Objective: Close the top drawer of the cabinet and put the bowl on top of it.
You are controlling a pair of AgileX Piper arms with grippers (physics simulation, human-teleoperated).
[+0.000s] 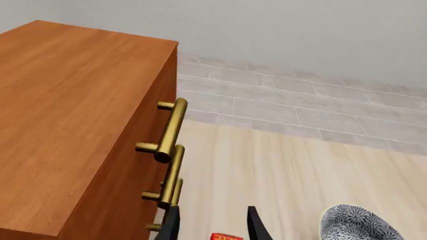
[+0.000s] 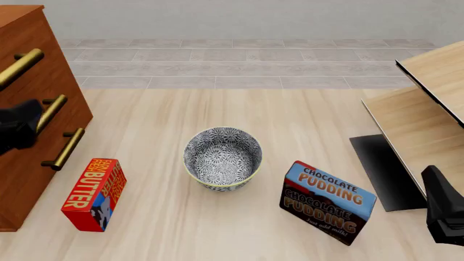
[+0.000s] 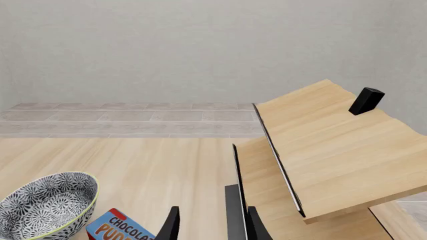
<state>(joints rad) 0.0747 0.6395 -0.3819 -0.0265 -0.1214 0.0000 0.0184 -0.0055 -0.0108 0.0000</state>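
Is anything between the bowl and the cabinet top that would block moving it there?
Nothing visible does. The bowl sits in the open on the table; the butter box stands nearer the cabinet but low. The left gripper hovers by the drawer handles.

The pale wood-grain table (image 2: 181,217) carries everything. The cabinet (image 2: 22,136) stands on it directly beside the left gripper (image 2: 18,128), and a red butter box (image 2: 94,194) lies flat just below and right of that gripper. The patterned bowl (image 2: 223,158) sits upright between the two grippers. A chocolate pudding box (image 2: 327,202) stands nearer the right gripper (image 2: 444,209), beside pale light-wood furniture (image 2: 420,114).
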